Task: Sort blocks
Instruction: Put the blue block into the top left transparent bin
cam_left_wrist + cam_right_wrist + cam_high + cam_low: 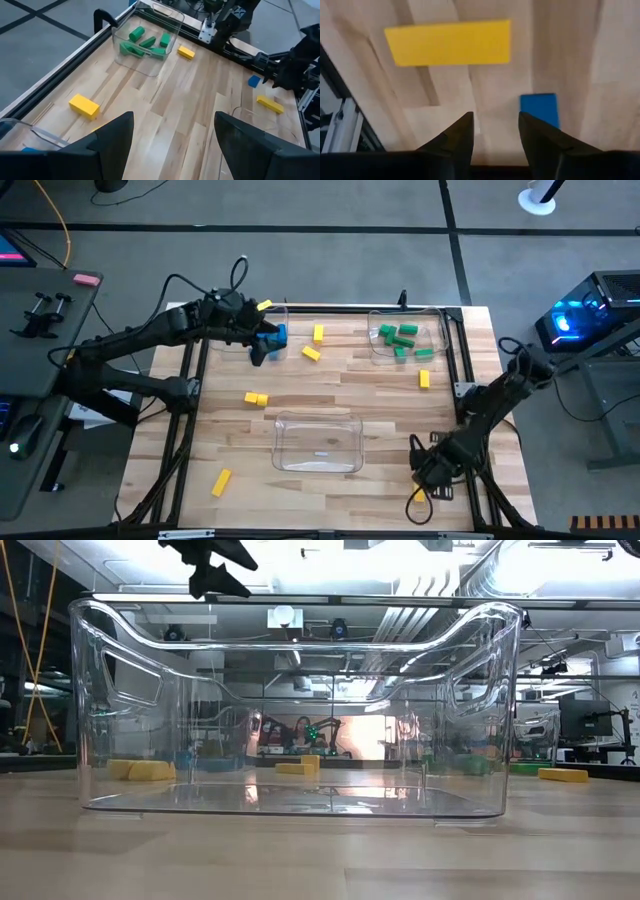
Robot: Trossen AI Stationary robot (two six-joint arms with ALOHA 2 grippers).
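Yellow bar [448, 42], blue block [540, 109] on wood

Right gripper [432, 472] at the desk's near right corner, jaws hidden under the arm in the high view. In the right wrist view, blue block [540, 110] partly covered by one finger [547, 145]. Blue blocks [275, 336] in the far left bin [283, 307] mostly hidden by the left gripper [262, 350]; number unclear. Left bin cut off at the left wrist view's edge. Green blocks [470, 766] blurred through the near bin [290, 640] in the low view.
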